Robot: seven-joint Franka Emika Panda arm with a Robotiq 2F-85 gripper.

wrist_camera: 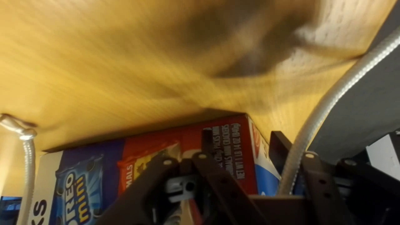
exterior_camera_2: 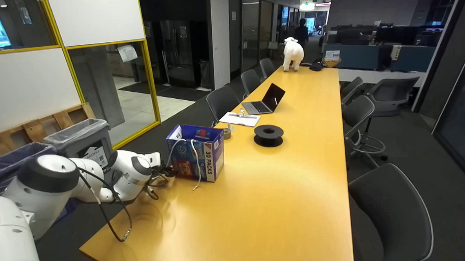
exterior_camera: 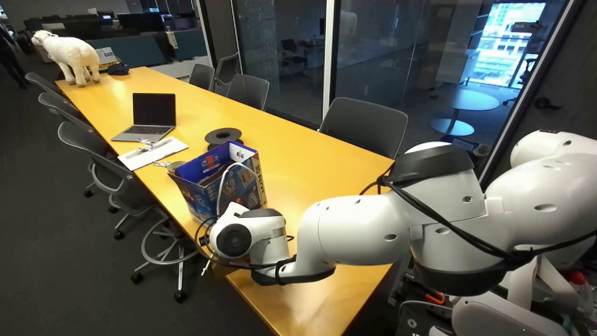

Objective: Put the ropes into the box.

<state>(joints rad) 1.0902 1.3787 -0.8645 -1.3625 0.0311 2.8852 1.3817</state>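
Observation:
The box (exterior_camera_2: 217,156), blue with printed snack pictures, stands upright with its top open in both exterior views. White ropes (exterior_camera_2: 197,163) hang over its near wall; one knotted end rests on the table. Another strand (exterior_camera_2: 170,152) curves down toward my gripper (exterior_camera_2: 167,171), low beside the box. In the wrist view the gripper (wrist_camera: 243,143) is partly open, its fingers apart in front of the box's printed side (wrist_camera: 150,140). A rope strand (wrist_camera: 315,115) crosses in front of the right finger; I see no grip on it. The arm's wrist hides the gripper in an exterior view.
A black spool (exterior_camera_2: 269,136) and a tape roll (exterior_camera_2: 227,133) stand behind the box. Farther along the table lie a clipboard (exterior_camera_2: 232,120) and an open laptop (exterior_camera_2: 257,107). The table edge (exterior_camera: 252,303) runs close to the gripper; chairs (exterior_camera: 116,163) line it.

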